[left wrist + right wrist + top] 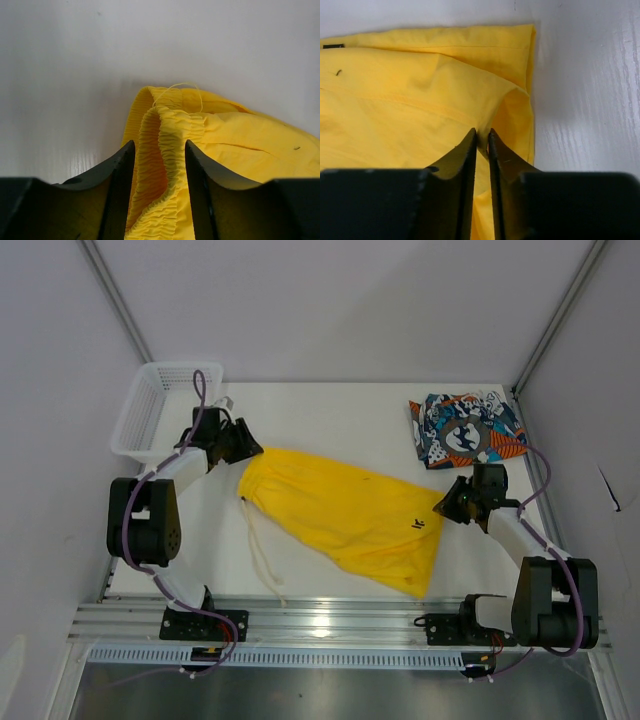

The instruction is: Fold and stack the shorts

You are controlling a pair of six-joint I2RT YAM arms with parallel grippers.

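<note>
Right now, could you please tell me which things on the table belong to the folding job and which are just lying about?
For the job: yellow shorts, waistband between the left tool's open fingers, leg end pinched by the right tool; printed shorts, far right corner.
Lying about: white mesh basket, far left corner.

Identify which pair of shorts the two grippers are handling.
The yellow shorts: the left gripper is closing on its waistband, and the right gripper pinches a leg corner. The printed shorts lie apart, untouched, at the far right.
</note>
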